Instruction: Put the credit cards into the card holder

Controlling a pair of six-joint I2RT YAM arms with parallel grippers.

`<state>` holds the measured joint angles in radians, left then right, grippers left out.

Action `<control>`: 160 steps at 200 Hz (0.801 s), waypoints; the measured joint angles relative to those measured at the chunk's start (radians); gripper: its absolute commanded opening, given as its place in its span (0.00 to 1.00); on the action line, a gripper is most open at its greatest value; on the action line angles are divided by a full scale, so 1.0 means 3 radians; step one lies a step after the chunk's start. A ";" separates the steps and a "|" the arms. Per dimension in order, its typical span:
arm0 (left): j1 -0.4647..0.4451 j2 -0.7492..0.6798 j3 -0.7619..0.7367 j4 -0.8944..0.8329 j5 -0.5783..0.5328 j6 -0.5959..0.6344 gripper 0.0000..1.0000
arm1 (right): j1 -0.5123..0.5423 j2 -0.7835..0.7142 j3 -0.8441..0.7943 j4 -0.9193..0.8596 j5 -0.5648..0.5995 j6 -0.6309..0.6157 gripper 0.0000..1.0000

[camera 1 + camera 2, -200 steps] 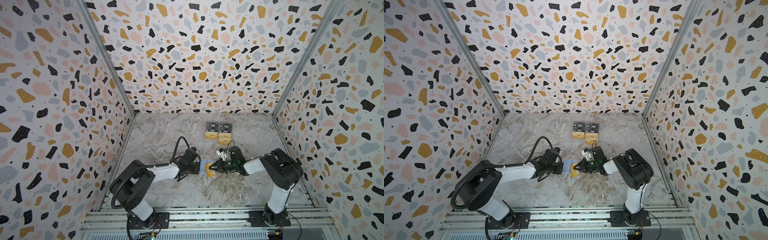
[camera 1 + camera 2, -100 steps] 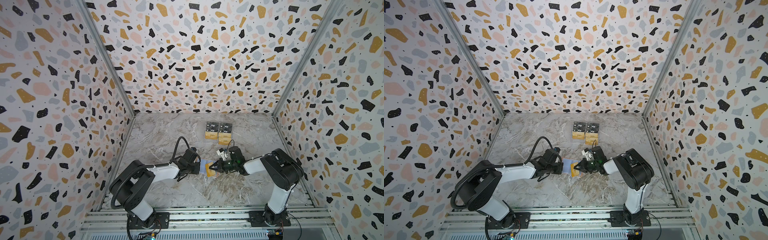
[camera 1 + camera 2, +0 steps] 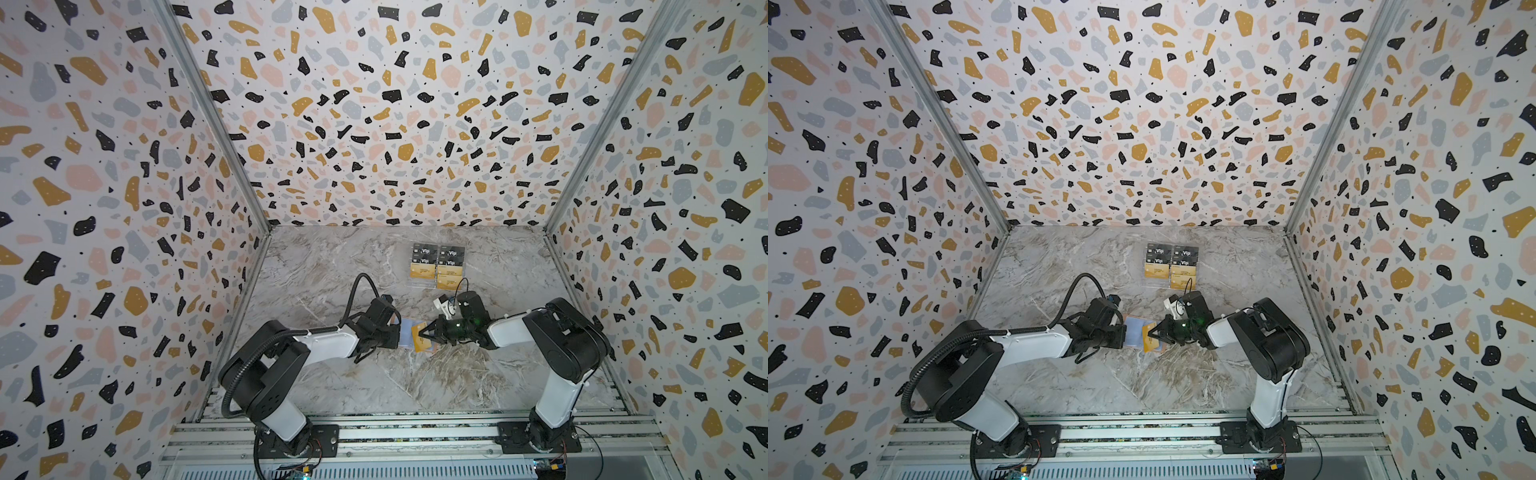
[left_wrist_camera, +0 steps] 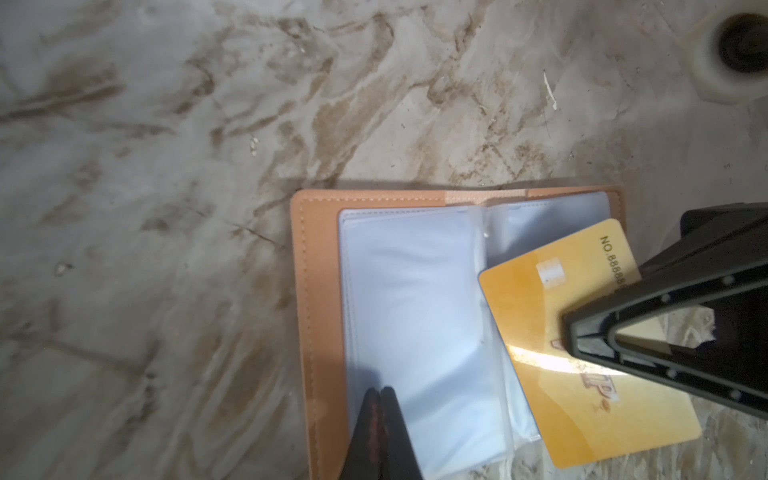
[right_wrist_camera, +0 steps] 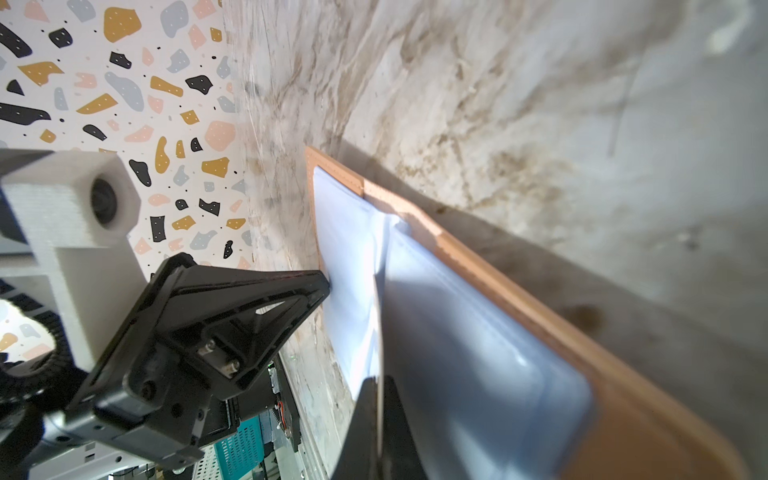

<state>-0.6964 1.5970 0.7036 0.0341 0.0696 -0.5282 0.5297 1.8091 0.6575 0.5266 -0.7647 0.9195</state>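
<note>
The card holder [image 3: 406, 328] [image 3: 1133, 330] lies open on the marble table between both arms, tan cover [image 4: 320, 291] down and pale blue sleeves [image 4: 415, 311] up. My left gripper [image 4: 379, 392] [image 3: 399, 337] is shut, its tips resting on the sleeve of one page. My right gripper [image 5: 379, 384] [image 3: 422, 333] is shut on a gold credit card [image 4: 540, 332] [image 3: 1149, 338], held tilted over the other page. Whether the card's edge [image 5: 379, 324] is inside a sleeve I cannot tell. More credit cards [image 3: 436, 266] [image 3: 1170, 266], black and gold, lie in rows farther back.
Terrazzo-patterned walls close in the table on three sides. The arms' bases stand on a metal rail [image 3: 415, 432] at the front edge. In the right wrist view the left arm's white camera housing [image 5: 104, 199] sits close beside the holder.
</note>
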 measured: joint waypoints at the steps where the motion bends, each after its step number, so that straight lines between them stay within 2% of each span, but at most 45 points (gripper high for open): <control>1: 0.0000 0.0000 0.0000 -0.0001 0.0000 0.0000 0.00 | 0.0000 0.0000 0.0001 -0.0003 0.0000 -0.0001 0.00; 78: 0.0000 -0.0006 -0.0004 0.0000 0.0000 0.0000 0.00 | 0.0003 0.0061 0.0131 -0.0148 0.0018 -0.0100 0.00; 160: 0.0000 -0.0027 -0.0019 -0.0011 0.0001 -0.0024 0.00 | 0.0042 0.0187 0.0153 0.0062 0.0005 -0.0074 0.00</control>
<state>-0.6964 1.5890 0.6979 0.0307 0.0700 -0.5354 0.5423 1.8652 0.7033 0.5453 -0.7631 0.8974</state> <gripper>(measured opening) 0.049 0.048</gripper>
